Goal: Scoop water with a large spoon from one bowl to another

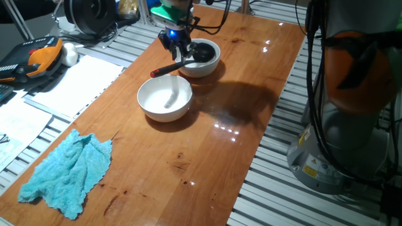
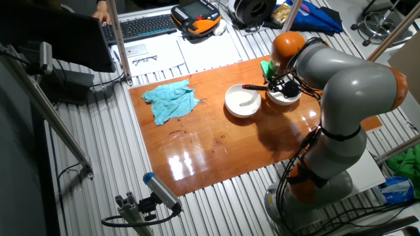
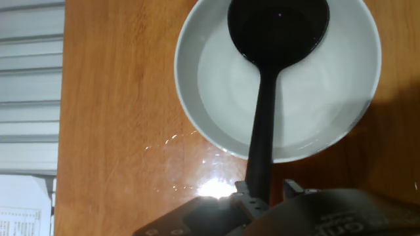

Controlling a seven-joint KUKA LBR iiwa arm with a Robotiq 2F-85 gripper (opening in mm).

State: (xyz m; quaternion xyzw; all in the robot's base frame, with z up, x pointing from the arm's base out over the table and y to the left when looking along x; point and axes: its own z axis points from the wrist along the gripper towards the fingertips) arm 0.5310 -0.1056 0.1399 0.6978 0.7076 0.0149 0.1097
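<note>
The black ladle lies with its deep head (image 1: 202, 53) inside the far white bowl (image 1: 201, 69), its handle sloping out over the rim to a red end (image 1: 154, 73). My gripper (image 1: 178, 44) is above the handle's middle and opening around it. In the hand view the ladle head (image 3: 277, 26) rests at the far side of this bowl (image 3: 190, 98), and the handle runs down between my fingertips (image 3: 244, 191). Pale water (image 3: 315, 98) shows faintly in the bowl. The near white bowl (image 1: 164, 113) stands just in front and looks almost empty. The other fixed view shows my gripper (image 2: 283, 84) over the far bowl (image 2: 284, 99).
A crumpled teal cloth (image 1: 69, 172) lies at the near left end of the wooden table (image 1: 239, 144). Papers (image 1: 75, 85) and an orange device (image 1: 44, 55) sit on the ridged bench to the left. The robot base (image 1: 345, 125) stands to the right.
</note>
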